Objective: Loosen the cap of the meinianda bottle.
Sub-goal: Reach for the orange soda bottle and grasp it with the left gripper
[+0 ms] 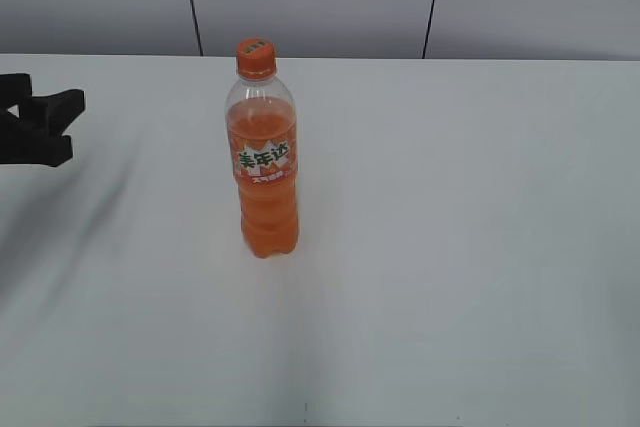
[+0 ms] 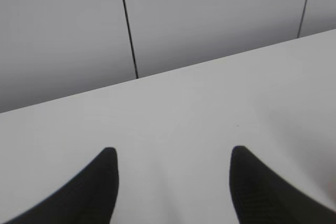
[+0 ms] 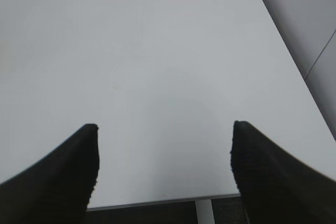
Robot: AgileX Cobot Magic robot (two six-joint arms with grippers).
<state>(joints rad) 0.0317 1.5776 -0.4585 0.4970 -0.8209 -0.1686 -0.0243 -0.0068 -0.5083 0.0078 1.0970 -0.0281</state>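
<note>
The meinianda bottle (image 1: 266, 162) stands upright on the white desk (image 1: 460, 247), a little left of the middle in the exterior view and toward the far half of the surface. Its orange label (image 1: 265, 162) wraps the upper body and carries three large Chinese characters in white with green edging; a smaller line of white writing sits below them, too small to read. The bottle is clear plastic with a wavy, ribbed lower body, and it holds orange drink up to the shoulder, with a clear pocket above the liquid under the neck. The cap (image 1: 255, 57) is orange, sits on the neck and bears a small greenish-white mark on its top; whether it is tight or loose cannot be told.

The left claw (image 1: 35, 127) shows as a black shape at the left edge of the exterior view, well apart from the bottle. In the left wrist view the left claw (image 2: 173, 182) is spread wide, its two dark fingers (image 2: 100, 187) far apart with only bare desk and the grey panelled wall (image 2: 63, 35) beyond them.

The right claw (image 3: 165, 166) appears only in the right wrist view, also spread wide and gripping nothing; its fingers (image 3: 68, 171) hang over the desk near an edge.
</note>
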